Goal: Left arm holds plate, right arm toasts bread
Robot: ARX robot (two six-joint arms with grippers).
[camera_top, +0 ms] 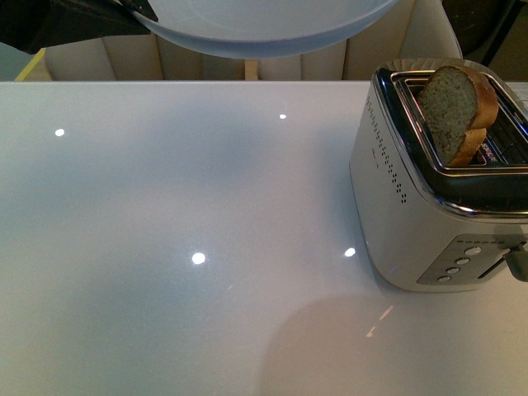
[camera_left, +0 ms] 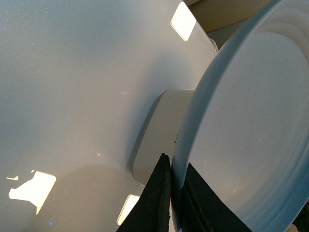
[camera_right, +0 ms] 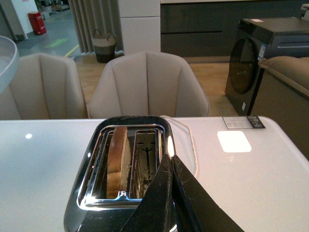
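A: Position of the bread [camera_top: 452,111]?
B: On edge in one slot of the toaster [camera_top: 396,206]; long axis near upright, rounded crust uppermost; broad face along the slot.
A: Grippers?
B: Left gripper [camera_left: 175,165] clamped on the plate [camera_left: 251,121] rim, plate above the table [camera_top: 165,247]; right gripper [camera_right: 171,162] fingers pressed together, empty.

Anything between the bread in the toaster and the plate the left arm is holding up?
Nothing visible. The bread stands half out of the toaster slot. The plate, clamped by the left gripper, hangs to its left; only table surface lies between. The right gripper, shut, is beside the bread, not over it.
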